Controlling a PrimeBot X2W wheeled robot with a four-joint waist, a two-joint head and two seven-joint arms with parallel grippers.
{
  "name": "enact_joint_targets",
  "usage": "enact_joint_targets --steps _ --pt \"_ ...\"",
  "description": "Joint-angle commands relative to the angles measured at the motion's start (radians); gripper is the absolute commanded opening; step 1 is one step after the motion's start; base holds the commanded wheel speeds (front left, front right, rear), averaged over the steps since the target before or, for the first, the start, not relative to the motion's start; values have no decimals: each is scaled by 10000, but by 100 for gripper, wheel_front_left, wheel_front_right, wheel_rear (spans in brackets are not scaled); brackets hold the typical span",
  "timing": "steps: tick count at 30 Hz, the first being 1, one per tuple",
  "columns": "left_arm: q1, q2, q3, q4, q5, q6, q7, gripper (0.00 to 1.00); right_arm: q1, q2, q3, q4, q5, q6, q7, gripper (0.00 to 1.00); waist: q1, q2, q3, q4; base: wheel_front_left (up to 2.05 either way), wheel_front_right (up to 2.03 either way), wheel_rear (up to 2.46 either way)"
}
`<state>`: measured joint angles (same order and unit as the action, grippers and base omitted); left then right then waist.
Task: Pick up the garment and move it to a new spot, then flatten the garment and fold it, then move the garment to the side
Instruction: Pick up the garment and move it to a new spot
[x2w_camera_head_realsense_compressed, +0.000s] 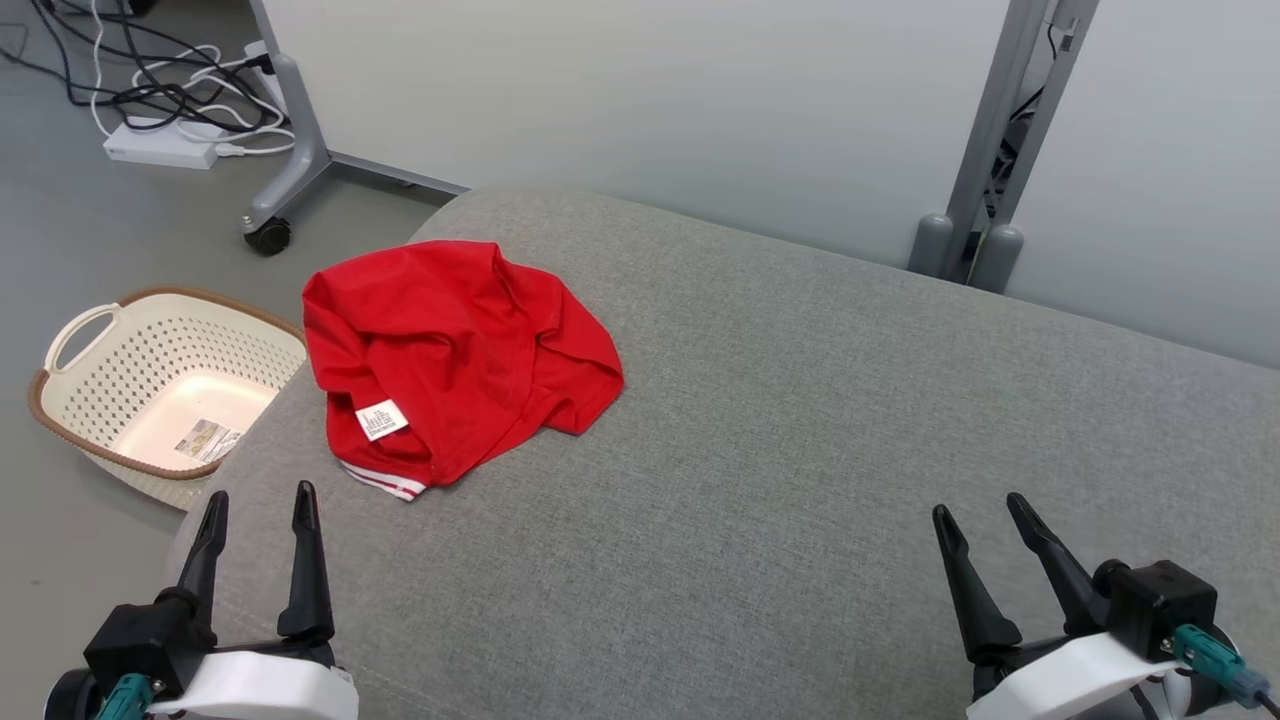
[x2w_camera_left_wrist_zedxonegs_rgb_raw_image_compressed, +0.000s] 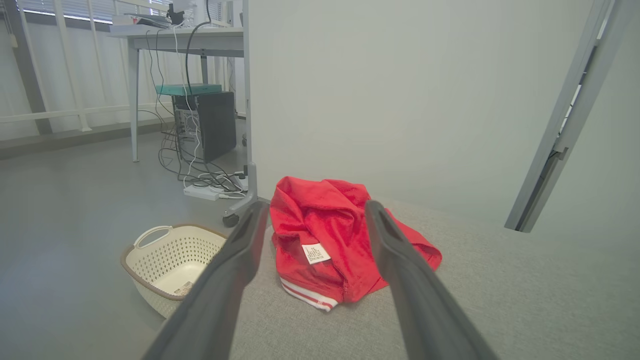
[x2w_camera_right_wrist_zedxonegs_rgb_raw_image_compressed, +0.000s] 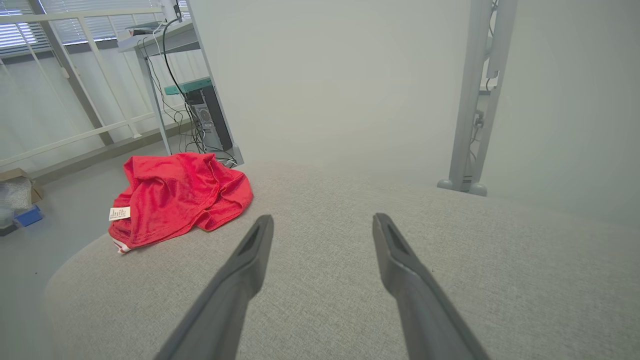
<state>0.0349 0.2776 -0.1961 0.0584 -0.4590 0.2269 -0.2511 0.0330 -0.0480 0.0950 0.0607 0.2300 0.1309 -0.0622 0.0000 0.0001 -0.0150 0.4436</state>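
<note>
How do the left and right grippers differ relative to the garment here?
The left gripper sits close to the red garment, near the cushion's left edge; the right gripper is farther away, over bare cushion. The left gripper's wrist view looks straight at the garment; the right gripper's shows it off to the left. Both are open, holding nothing.

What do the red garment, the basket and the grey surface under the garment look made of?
Red garment: thin knit fabric, likely cotton or a blend, matte; soft creases, stitched hem, sewn-in label.
Basket: moulded plastic, cream, slight sheen; regular holes, brown edging.
Grey surface: woven upholstery cloth, matte; visible fine weave, rounded padded edge.
</note>
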Motion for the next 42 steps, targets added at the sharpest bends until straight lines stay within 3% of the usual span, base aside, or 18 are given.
enact_joint_targets --steps 1,20,30,39,42 --pt "1 50 25 -26 -10 24 -32 100 -68 -56 -9 39 38 -4 -64 100 0 -1 4 72 0 0 0" --pt "-422 -101 -13 -224 -112 37 -74 100 -265 -56 60 138 -53 -4 -105 100 0 -1 189 -5 0 0 0" --pt "-3696 794 524 -1428 414 -195 221 100 -661 -57 86 -163 -289 -4 80 100 0 -1 812 -203 0 0 0" --pt "-6446 1065 529 671 -397 -990 1553 100 -1103 -56 234 -402 -494 -4 167 100 0 -1 1787 -918 0 0 0" --pt "-7195 1079 313 2179 -674 -1447 2082 100 -1282 -56 251 -478 -604 -4 175 100 0 -1 2226 -1148 0 0 0"
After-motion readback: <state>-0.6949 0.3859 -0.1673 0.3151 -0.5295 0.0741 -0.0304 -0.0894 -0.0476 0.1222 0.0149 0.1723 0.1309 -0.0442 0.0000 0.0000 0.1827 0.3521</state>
